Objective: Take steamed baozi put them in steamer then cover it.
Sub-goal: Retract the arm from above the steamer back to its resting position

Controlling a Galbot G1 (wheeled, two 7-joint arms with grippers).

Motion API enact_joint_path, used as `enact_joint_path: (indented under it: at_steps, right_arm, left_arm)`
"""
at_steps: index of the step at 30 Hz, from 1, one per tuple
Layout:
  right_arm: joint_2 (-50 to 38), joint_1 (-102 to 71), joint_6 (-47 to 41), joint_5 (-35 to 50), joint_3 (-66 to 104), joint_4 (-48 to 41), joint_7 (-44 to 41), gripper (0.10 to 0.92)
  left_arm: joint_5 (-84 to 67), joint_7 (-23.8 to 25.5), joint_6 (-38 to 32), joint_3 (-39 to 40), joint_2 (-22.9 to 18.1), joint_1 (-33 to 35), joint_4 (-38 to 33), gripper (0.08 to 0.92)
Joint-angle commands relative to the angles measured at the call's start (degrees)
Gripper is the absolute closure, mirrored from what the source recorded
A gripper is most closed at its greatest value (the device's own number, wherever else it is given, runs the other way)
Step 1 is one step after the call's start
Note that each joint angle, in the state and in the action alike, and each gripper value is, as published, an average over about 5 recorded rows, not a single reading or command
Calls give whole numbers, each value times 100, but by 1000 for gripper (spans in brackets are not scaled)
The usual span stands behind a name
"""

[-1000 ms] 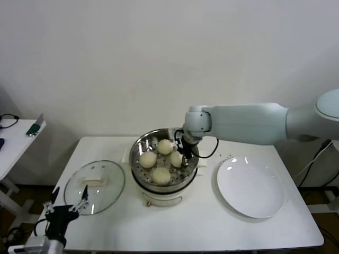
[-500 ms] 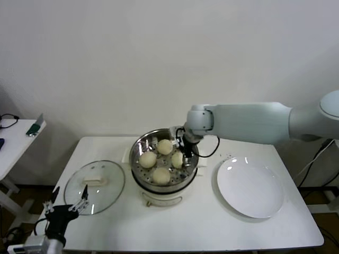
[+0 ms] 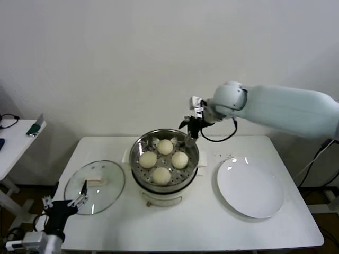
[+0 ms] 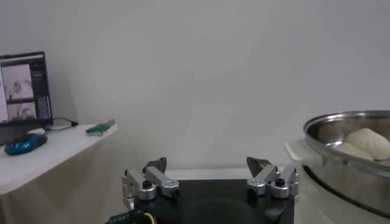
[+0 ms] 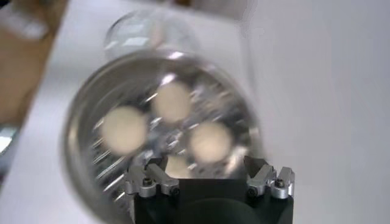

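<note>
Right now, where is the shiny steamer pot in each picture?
Head view: the steamer stands mid-table, between the glass lid and the white plate, four baozi inside.
Left wrist view: only its steel rim shows at the picture's edge, a baozi peeking over.
Right wrist view: seen from above, the steamer fills the middle.
Shared landmark: the baozi in the steamer.

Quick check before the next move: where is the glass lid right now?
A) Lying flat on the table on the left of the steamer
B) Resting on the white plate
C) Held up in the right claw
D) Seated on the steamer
A: the glass lid lies flat on the table on the left of the steamer, whose basket stands uncovered with four baozi inside.
</note>
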Motion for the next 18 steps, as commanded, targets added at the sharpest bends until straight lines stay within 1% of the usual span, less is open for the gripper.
enact_joint_path:
  at_steps: [1, 4, 9, 14, 18]
  right_arm:
    - [-2027, -4049, 254, -39, 4916, 399, 3047, 203]
    - [-2414, -5354, 631, -381, 6178, 448, 3256, 203]
    - [-2694, -7717, 1386, -673, 8316, 583, 3158, 203]
    - [-2279, -10114, 2092, -834, 10642, 743, 2778, 203]
    - [-1691, -11594, 2810, -1064, 11760, 920, 2573, 203]
  left_arm:
    - [166, -27, 54, 98, 289, -331, 7, 177]
    - [346, -15, 153, 181, 336, -457, 29, 177]
    - [928, -17, 179, 298, 354, -671, 205, 177]
    - [2439, -144, -271, 247, 460, -788, 453, 177]
    - [3321, -153, -566, 116, 537, -802, 599, 177]
